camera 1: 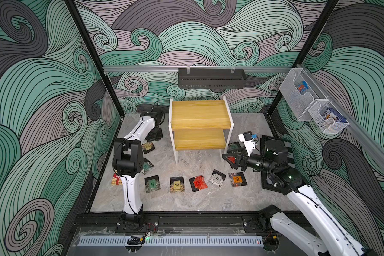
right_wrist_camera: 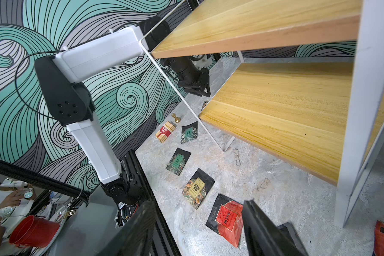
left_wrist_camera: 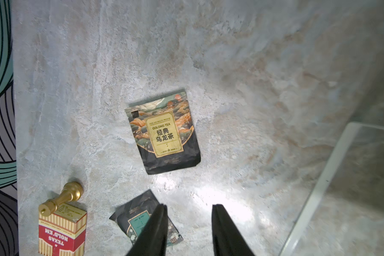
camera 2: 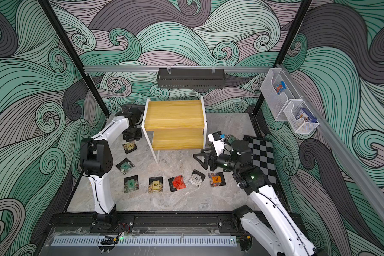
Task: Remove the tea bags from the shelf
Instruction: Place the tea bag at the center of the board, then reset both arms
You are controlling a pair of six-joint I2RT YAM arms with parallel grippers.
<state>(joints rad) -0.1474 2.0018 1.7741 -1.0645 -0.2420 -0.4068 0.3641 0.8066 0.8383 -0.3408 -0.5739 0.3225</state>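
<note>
My left jaws are apart, gripping nothing, and a teal sachet [left_wrist_camera: 139,222] lies right under them. And my right jaws are apart too, just beside the shelf [camera 1: 200,115]. I count nine tea bags [camera 1: 177,185] on the surface [camera 1: 186,204]: three teal, two gold, two red, one silver-white, one orange.

my long white left arm [camera 1: 135,199] and right arm [camera 1: 319,212] have fat black joints. a thin black cable [camera 1: 127,197] runs along each. my fingers [left_wrist_camera: 152,230] are black and pointy.
</note>
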